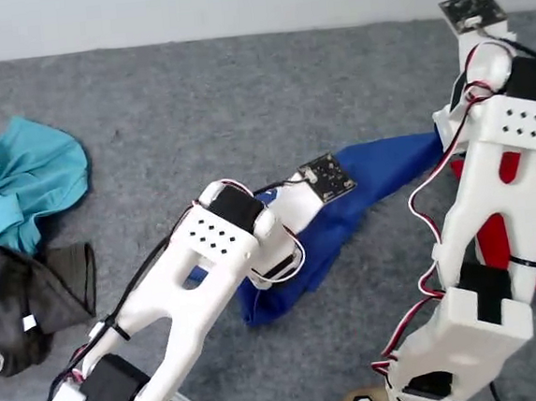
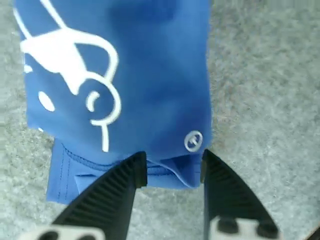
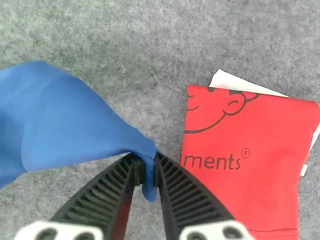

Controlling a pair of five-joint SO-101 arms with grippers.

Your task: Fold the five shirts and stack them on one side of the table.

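A blue shirt [image 1: 362,202] with a white print lies stretched across the middle of the grey table. My left gripper [image 2: 173,159] is open, its jaws straddling the stitched edge of the blue shirt [image 2: 150,75]. My right gripper [image 3: 145,167] is shut on a corner of the blue shirt [image 3: 60,115], lifting it off the carpet. Beside it lies a folded red shirt [image 3: 250,160] on a white one [image 3: 225,80]. In the high view the red shirt [image 1: 510,231] sits partly under the right arm. A crumpled teal shirt [image 1: 22,180] and a black shirt [image 1: 28,297] lie at the left edge.
The table surface [image 1: 222,101] is grey carpet, bare along the back and between the teal shirt and the blue one. The right arm [image 1: 495,218] stands over the folded pile at the right side.
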